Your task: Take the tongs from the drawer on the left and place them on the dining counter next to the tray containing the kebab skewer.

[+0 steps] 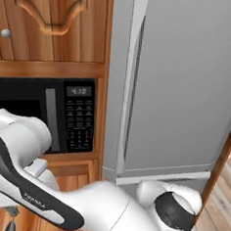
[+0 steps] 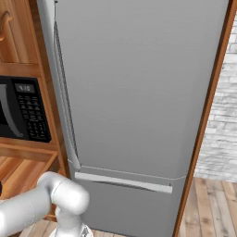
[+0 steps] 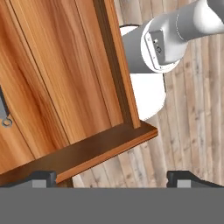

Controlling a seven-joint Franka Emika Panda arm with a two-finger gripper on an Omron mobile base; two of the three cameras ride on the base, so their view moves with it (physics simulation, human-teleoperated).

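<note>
My hand (image 3: 111, 177) is spread wide and holds nothing, its fingertips (image 3: 41, 177) hovering above the open drawer (image 3: 65, 87). The tongs (image 3: 3, 111) lie at the hand view's far left edge, grey end barely showing.

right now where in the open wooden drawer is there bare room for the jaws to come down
Most of the warm-brown wooden drawer is bare plank, from its front wall across to the right side wall. The one occupied spot is the far left edge of the hand view, where the end of the slim grey metal tongs lies. The open gripper straddles the front corner.
</note>
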